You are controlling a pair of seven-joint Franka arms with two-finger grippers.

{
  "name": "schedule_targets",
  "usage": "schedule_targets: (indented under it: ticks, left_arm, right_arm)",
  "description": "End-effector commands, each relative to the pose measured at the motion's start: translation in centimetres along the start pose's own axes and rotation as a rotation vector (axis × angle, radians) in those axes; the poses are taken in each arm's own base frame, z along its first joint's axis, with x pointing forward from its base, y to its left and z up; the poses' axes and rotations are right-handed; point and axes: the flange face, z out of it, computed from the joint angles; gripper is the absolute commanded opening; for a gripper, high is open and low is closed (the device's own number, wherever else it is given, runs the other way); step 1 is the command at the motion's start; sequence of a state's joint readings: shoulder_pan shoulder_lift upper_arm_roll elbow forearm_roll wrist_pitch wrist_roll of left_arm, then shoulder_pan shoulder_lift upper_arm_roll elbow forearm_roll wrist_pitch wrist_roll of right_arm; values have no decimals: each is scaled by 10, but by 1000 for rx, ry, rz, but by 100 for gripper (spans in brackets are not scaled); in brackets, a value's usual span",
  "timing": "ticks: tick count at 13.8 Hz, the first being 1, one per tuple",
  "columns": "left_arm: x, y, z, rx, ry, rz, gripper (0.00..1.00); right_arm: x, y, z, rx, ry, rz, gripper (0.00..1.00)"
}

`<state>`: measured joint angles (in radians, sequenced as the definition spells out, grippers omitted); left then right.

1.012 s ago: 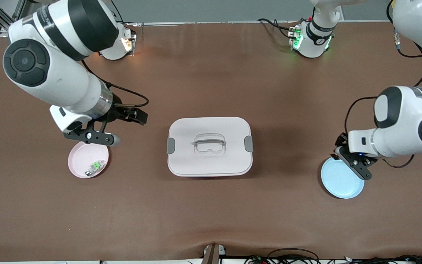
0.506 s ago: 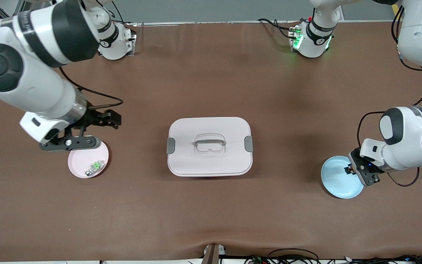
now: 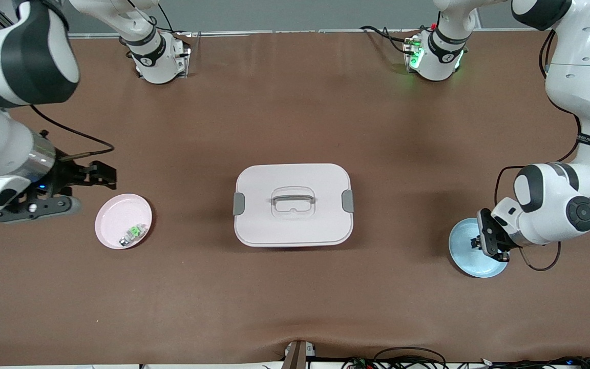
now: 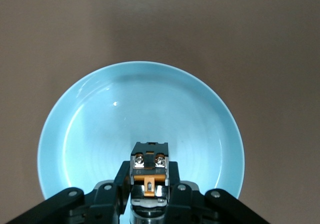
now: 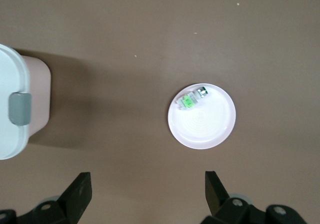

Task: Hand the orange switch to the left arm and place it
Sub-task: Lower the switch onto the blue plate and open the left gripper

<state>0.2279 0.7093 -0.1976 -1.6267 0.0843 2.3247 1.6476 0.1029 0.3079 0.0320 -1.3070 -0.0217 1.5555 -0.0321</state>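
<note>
The orange switch (image 4: 150,163), a small black block with an orange tab and two screws, sits between the jaws of my left gripper (image 4: 149,178), which is shut on it. That gripper (image 3: 481,242) hangs low over the blue plate (image 3: 466,252), and in the left wrist view the blue plate (image 4: 95,124) fills the background. My right gripper (image 3: 34,207) is open and empty over bare table beside the pink plate (image 3: 116,215), toward the right arm's end. The white box (image 3: 293,205) stands closed at mid-table between the two plates.
A small green-and-silver part (image 3: 133,233) lies in the pink plate. The right wrist view shows my right gripper (image 5: 147,191), the pink plate (image 5: 205,126), that part (image 5: 190,99) and a corner of the box (image 5: 12,73). The two arm bases stand along the farthest table edge.
The right arm has swung from over the pink plate out toward its own end of the table. The left gripper has moved farther over the blue plate with the switch.
</note>
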Motion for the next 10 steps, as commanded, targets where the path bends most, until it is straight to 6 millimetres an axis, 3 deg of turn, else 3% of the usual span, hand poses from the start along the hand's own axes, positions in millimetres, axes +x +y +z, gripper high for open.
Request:
schedule_targets:
  ticks: [1,2,3,4,5,8,10]
  left_arm:
    - [-7,-3,1,7,0,39,0]
    - [-5,-3,1,7,0,42,0]
    - [-2,-4,1,8,-1,49,7]
    - [0,-4,1,10,1,47,32]
    - [2,-4,0,11,4,38,99]
    - [4,-6,-8,24,5,22,100]
    - [9,-13,-25,46,3,-68,100]
  right_arm:
    - [-22,24,-3,-10,-4,19,100]
    - [-26,35,-1,-9,-2,38,100]
    - [-28,43,-1,-8,-5,50,100]
    - [-31,57,0,-5,-13,73,100]
    - [-33,64,-1,0,-22,98,100]
    - [-38,72,6,-3,-76,188,100]
    - [-38,79,4,-11,-69,255,100]
